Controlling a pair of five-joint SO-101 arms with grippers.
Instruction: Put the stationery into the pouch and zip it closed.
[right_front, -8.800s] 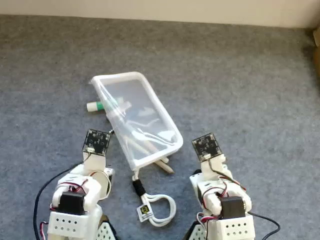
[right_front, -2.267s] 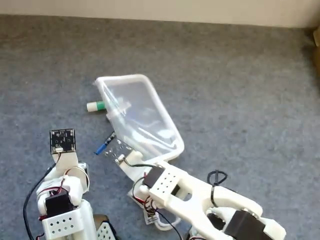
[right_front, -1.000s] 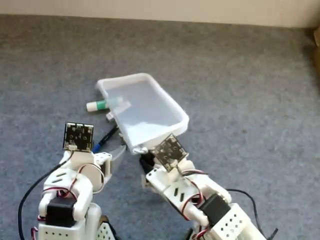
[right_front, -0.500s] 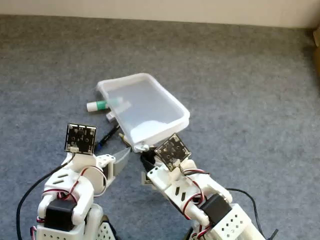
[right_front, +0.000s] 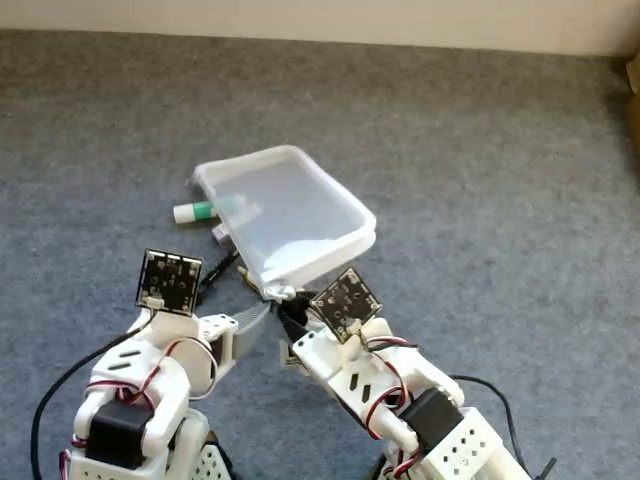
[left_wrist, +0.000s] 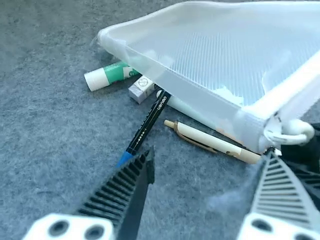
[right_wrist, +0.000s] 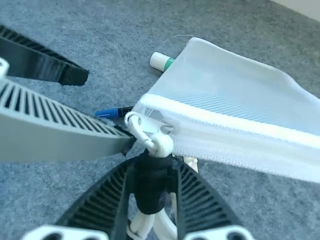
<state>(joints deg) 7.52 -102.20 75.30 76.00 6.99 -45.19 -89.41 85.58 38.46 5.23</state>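
Holding the pouch (right_front: 290, 215) by its black strap (right_wrist: 150, 187), the right gripper (right_wrist: 152, 167) was clamped shut, one corner raised near the table's (right_front: 500, 150) middle. The left gripper (left_wrist: 210, 157) hung wide open, empty, beside the raised corner; I'd pinch it squarely

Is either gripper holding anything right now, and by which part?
The right gripper clamps the black strap sleeve just below the white clasp at a corner of the pouch. The left gripper is open and holds nothing.
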